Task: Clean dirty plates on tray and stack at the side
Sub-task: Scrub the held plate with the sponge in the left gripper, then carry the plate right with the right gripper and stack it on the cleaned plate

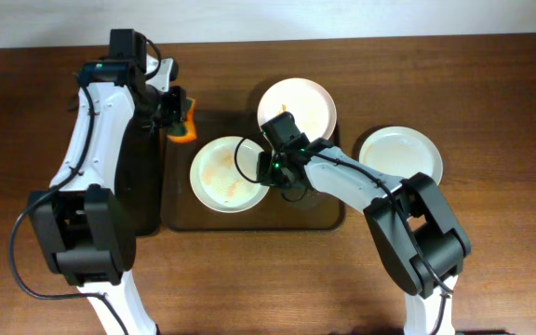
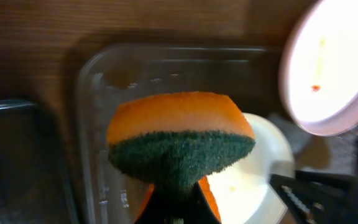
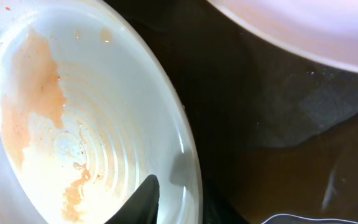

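A dark tray (image 1: 180,209) holds two white plates. The near-left plate (image 1: 225,174) is smeared with orange sauce; it fills the right wrist view (image 3: 73,118). The far plate (image 1: 298,104) has a small stain and also shows in the left wrist view (image 2: 331,68). A clean white plate (image 1: 400,154) lies on the table to the right of the tray. My left gripper (image 1: 177,116) is shut on an orange sponge with a green scouring side (image 2: 180,140), above the tray's far left corner. My right gripper (image 1: 273,167) straddles the smeared plate's right rim, one finger inside (image 3: 143,200).
The dark tray lies below the sponge in the left wrist view. A dark rectangular block (image 1: 142,177) lies left of the tray. Brown wooden table (image 1: 491,93) all around.
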Tool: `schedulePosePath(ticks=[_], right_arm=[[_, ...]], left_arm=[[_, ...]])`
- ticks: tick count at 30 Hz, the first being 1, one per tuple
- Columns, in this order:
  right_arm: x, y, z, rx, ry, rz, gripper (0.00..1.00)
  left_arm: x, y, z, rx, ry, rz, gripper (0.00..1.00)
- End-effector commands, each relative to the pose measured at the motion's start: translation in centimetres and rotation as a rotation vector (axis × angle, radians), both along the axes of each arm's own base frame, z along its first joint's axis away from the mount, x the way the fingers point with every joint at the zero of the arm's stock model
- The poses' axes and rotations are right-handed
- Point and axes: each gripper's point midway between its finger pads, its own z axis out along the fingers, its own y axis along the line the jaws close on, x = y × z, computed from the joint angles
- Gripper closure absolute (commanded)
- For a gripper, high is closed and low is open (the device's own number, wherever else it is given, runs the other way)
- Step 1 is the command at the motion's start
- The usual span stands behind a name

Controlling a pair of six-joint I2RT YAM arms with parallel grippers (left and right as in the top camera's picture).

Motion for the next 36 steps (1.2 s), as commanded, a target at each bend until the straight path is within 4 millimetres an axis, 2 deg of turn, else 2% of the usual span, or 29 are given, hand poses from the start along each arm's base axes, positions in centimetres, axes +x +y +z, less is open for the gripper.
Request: schedulePosePath(ticks=[1, 2, 4, 6, 8, 10, 13, 16, 19, 22, 26, 32, 36], right_arm=[[-0.8, 0.3, -2.4, -0.013, 0.04, 0.04, 0.81], [-1.2, 0.5, -2.7, 0.005, 0.065, 0.044, 0.96], [-2.3, 0.9, -2.7, 0.042, 0.129, 0.039, 0.96], [-2.9, 1.0, -1.8, 0.047, 0.161, 0.048, 0.96], [-2.7, 1.1, 0.6, 0.041, 0.129, 0.092, 0.96], [-1.9, 0.8, 4.2, 0.02, 0.057, 0.116, 0.96], [-0.6, -1.0, 8.6, -0.081, -0.063, 0.103, 0.96], [0.5, -3.8, 12.4, -0.245, -0.19, 0.08, 0.96], [1.2, -6.2, 14.7, -0.42, -0.274, 0.046, 0.96], [1.4, -7.6, 16.4, -0.609, -0.37, 0.005, 0.96], [0.5, -7.2, 19.3, -0.845, -0.542, -0.014, 0.96], [-2.1, -5.0, 24.9, -1.124, -0.826, -0.027, 0.96], [-3.7, -3.4, 26.7, -1.176, -0.928, -0.035, 0.96]], left_arm=[[0.0, 1.7, -0.2, 0.099, 0.008, 0.036, 1.0], [-0.1, 1.7, -0.3, 0.099, 0.01, 0.036, 1.0], [-0.3, 1.7, -0.5, 0.1, 0.018, 0.036, 1.0], [-0.4, 1.9, -0.8, 0.112, 0.025, 0.039, 1.0], [-0.5, 2.1, -0.9, 0.116, 0.029, 0.042, 1.0], [-0.5, 2.1, -0.9, 0.116, 0.028, 0.042, 1.0], [-0.5, 2.1, -0.9, 0.116, 0.029, 0.042, 1.0], [-0.7, 1.8, -0.9, 0.095, 0.042, 0.045, 1.0], [-1.1, 1.6, -1.0, 0.086, 0.057, 0.043, 1.0], [-1.1, 1.6, -1.0, 0.086, 0.058, 0.043, 1.0], [-1.1, 1.6, -1.0, 0.086, 0.058, 0.043, 1.0], [-1.1, 1.6, -1.0, 0.085, 0.059, 0.046, 1.0], [-1.1, 1.5, -1.0, 0.078, 0.059, 0.044, 1.0]])
